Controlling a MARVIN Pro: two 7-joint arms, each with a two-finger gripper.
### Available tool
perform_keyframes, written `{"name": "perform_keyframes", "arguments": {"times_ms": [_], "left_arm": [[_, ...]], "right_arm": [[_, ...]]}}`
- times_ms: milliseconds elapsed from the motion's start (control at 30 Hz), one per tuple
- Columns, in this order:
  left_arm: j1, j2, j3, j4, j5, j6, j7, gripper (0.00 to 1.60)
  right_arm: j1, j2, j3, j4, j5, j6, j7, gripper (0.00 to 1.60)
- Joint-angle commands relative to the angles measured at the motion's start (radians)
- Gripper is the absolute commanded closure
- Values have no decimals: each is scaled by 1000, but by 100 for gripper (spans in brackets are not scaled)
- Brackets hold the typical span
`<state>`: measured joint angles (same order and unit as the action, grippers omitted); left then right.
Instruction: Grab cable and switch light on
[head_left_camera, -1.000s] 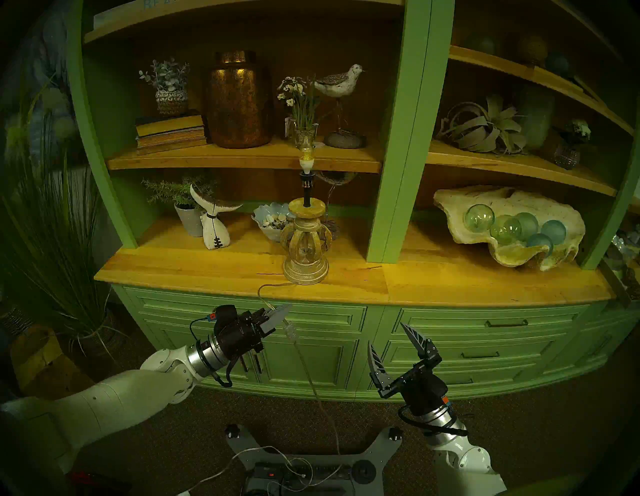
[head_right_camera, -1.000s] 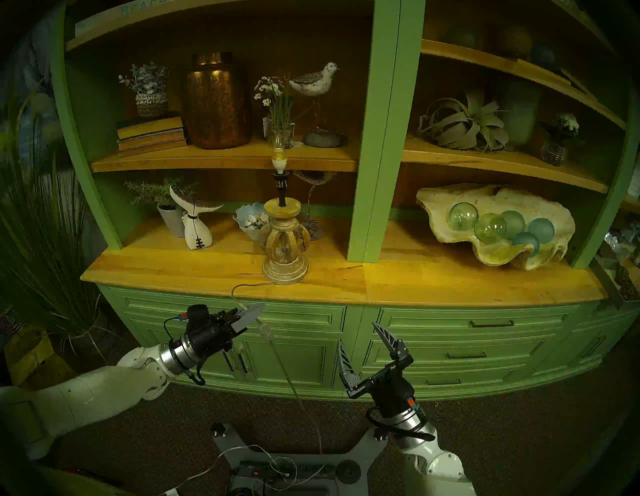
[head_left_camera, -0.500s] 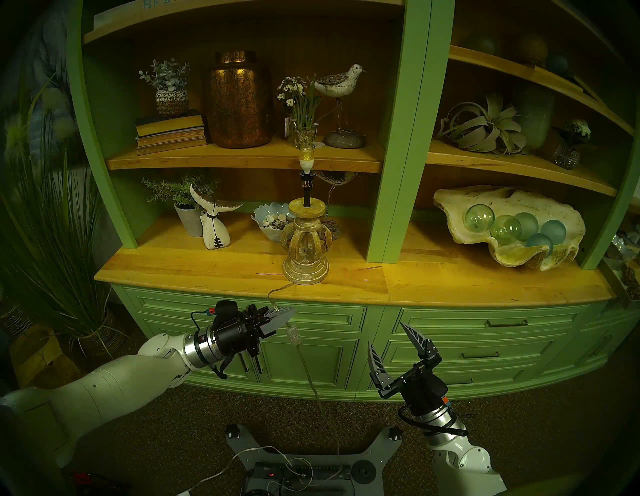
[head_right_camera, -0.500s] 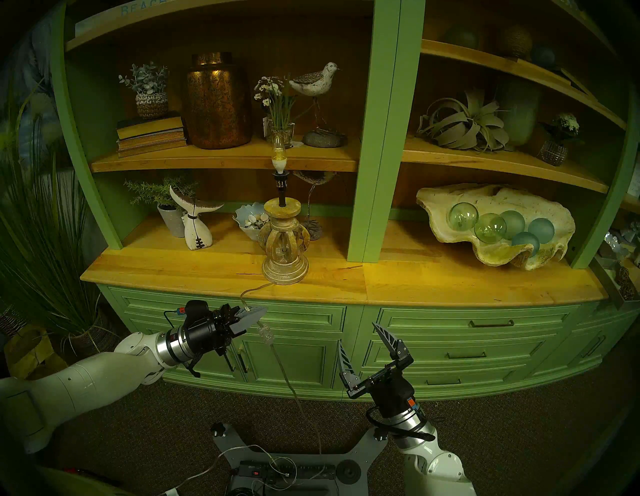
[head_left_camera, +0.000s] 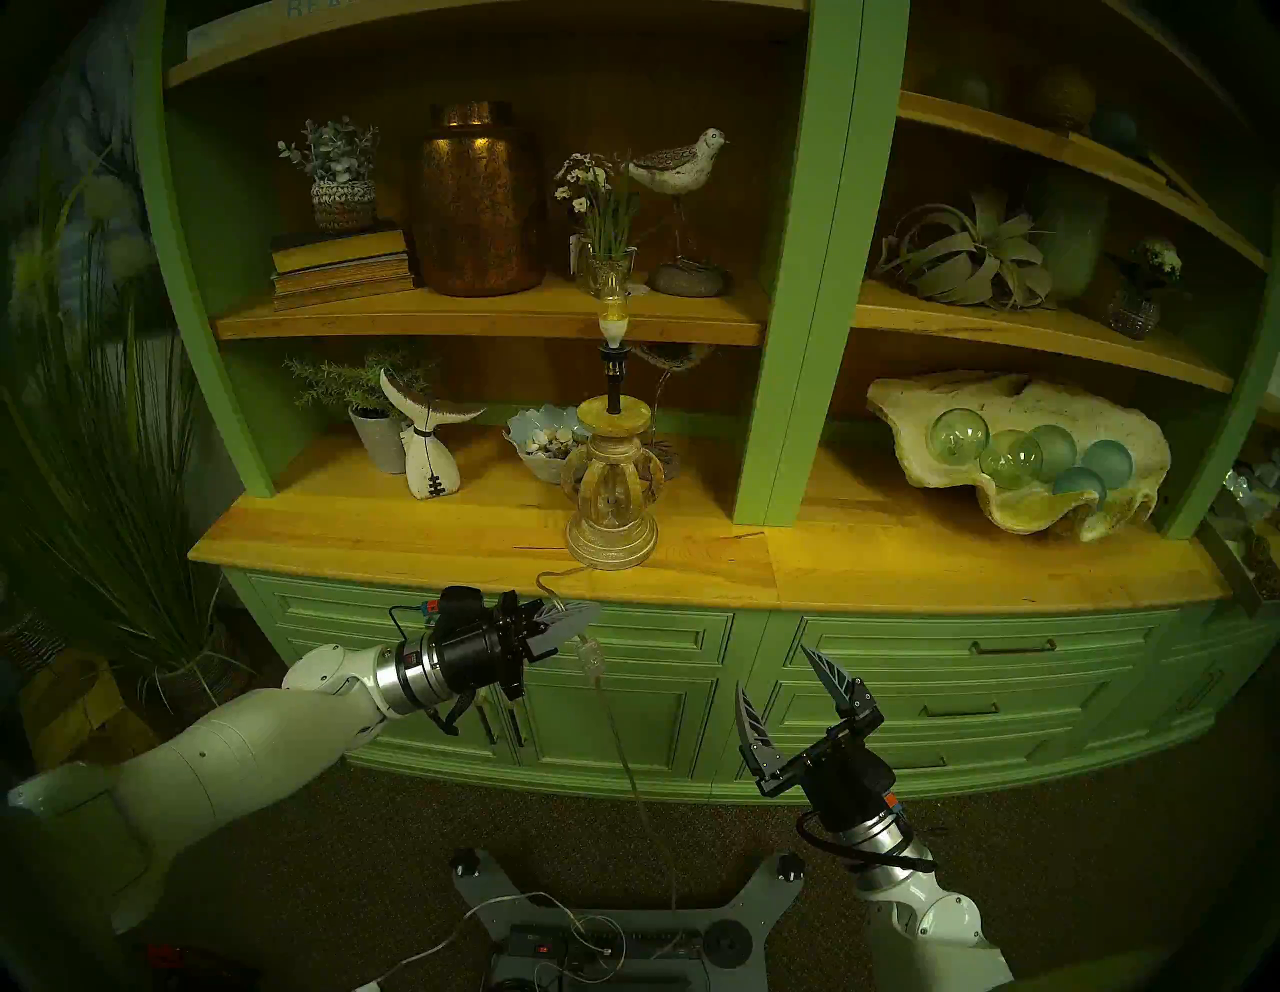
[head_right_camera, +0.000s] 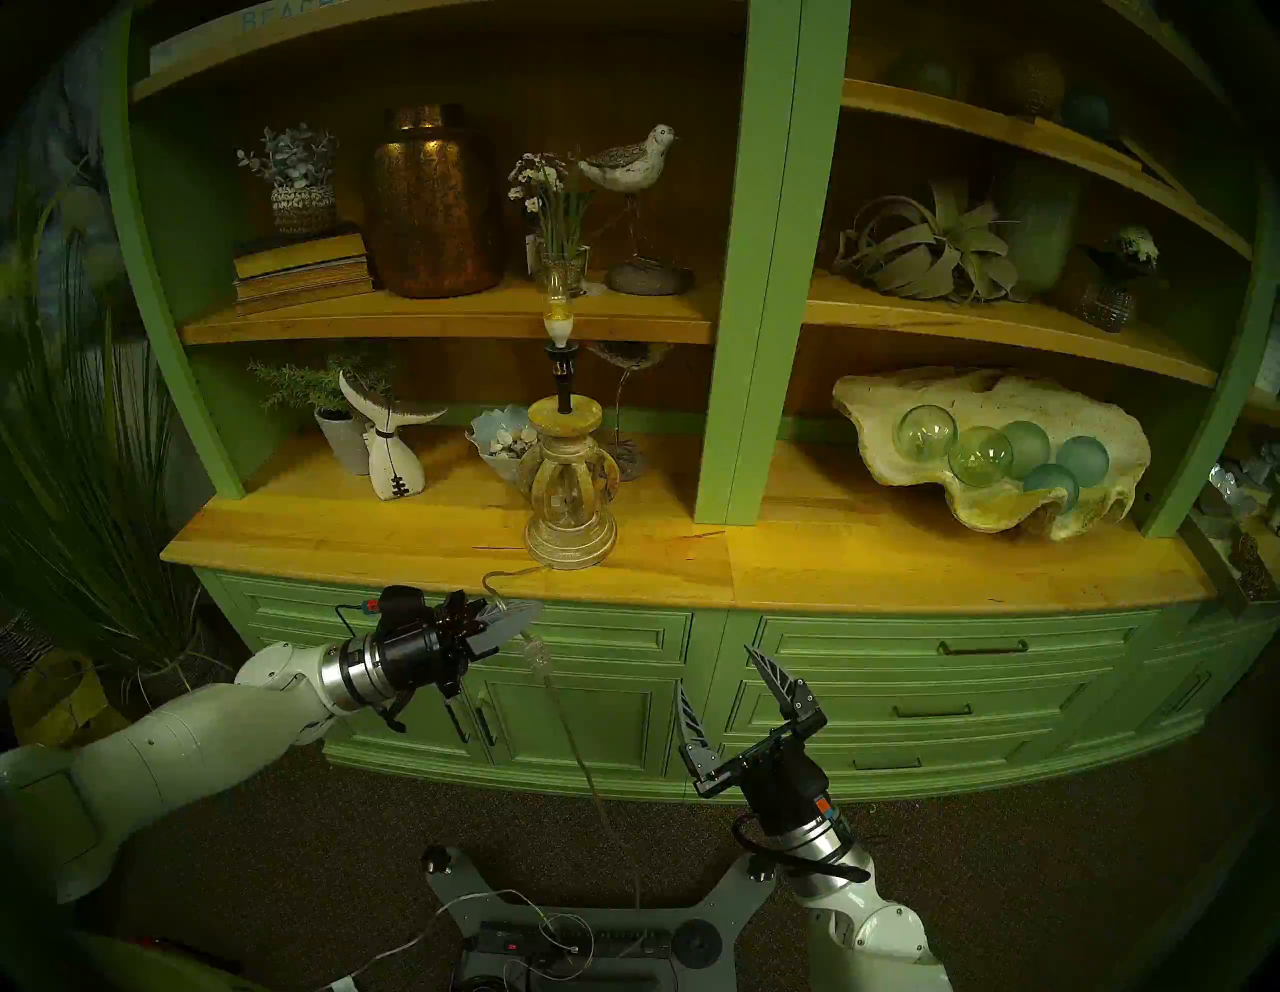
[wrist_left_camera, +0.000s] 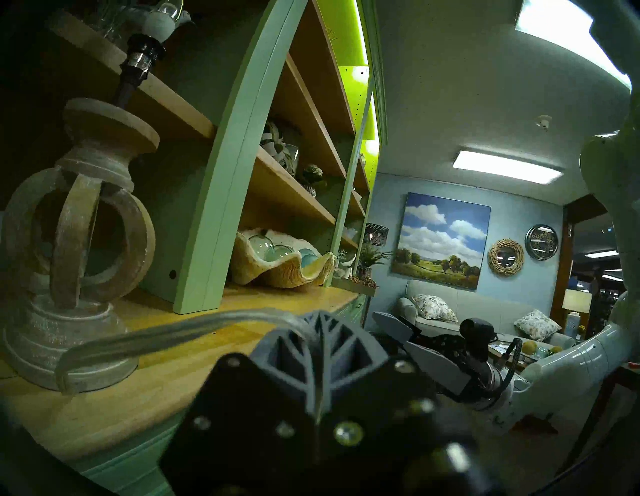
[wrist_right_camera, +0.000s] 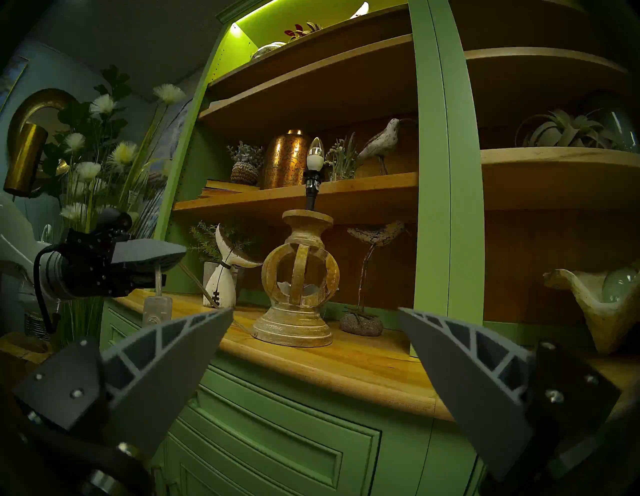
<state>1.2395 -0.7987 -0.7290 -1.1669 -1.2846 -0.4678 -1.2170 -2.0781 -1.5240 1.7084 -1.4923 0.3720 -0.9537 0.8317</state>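
Grippers first, nearest you: right gripper (head_left_camera: 803, 700) hangs with fingers spread wide and empty, low before the cabinet drawers (head_left_camera: 970, 693), unmoved over the last second. Left gripper (head_left_camera: 578, 618), your working item, has its fingers pressed together on the cable (head_left_camera: 627, 755) just below the countertop (head_left_camera: 415, 547) edge; over that second it has risen a little and slid rightward toward the lamp, so the slack loop on the counter has shortened. Inline switch (head_left_camera: 591, 656): clear block dangling just under the left fingertips, free of both grippers; the right wrist view shows it (wrist_right_camera: 157, 309) hanging below the closed left fingers. Farther back, light (head_left_camera: 612, 305) on its carved base (head_left_camera: 611, 499) at the counter's front, bulb dark. Judgement: grab done, switch now presented; your open right gripper must press it.
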Motion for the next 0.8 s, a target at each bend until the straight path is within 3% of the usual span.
{"name": "perform_keyframes", "arguments": {"times_ms": [0, 100, 300, 467, 767], "left_arm": [[-36, -29, -52, 22, -69, -12, -48, 160], [-45, -37, -58, 38, -68, -32, -106, 160], [-89, -59, -29, 102, 7, -75, -209, 160], [-113, -64, -1, 110, 74, -102, -200, 160], [-171, -83, 11, 133, 118, -111, -169, 160]], "right_arm": [[5, 2, -1, -28, 0, -4, 2, 0], [5, 2, -1, -27, 0, -4, 2, 0], [5, 2, -1, -27, 0, -4, 2, 0], [5, 2, -1, -26, 0, -4, 2, 0], [7, 2, -1, -24, 1, -5, 2, 0]]}}
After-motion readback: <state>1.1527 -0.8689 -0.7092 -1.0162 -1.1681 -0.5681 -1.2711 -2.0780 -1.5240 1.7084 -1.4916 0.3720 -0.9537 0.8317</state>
